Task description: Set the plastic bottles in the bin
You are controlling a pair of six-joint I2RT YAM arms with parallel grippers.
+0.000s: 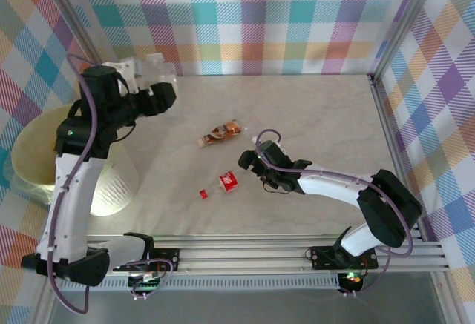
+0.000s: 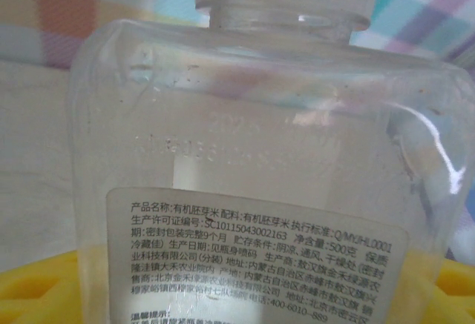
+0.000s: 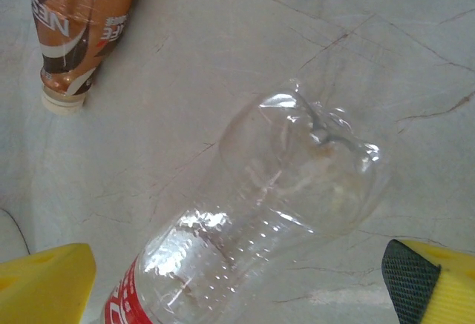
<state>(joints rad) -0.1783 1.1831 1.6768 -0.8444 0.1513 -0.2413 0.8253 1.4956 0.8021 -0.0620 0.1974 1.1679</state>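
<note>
My left gripper [image 1: 157, 90] is raised at the far left, right of and beyond the bin [image 1: 31, 144], a large pale yellow-green bucket. It is shut on a clear square plastic bottle [image 2: 260, 153] with a white printed label; the yellow fingertips [image 2: 37, 294] show at the bottom corners. A crushed clear bottle with a red label [image 1: 224, 182] lies mid-table. My right gripper [image 1: 249, 162] stands open just above its clear bottom end [image 3: 297, 183], one yellow finger [image 3: 44, 283] on either side. A brown-labelled bottle [image 1: 221, 132] [image 3: 83, 24] lies just beyond.
Metal frame rails [image 1: 297, 253] run along the near edge and up the right side of the marble table [image 1: 319, 116]. Checked cloth walls close in the back and sides. A cable loops off the left arm [image 1: 70, 183], which stands in front of the bin.
</note>
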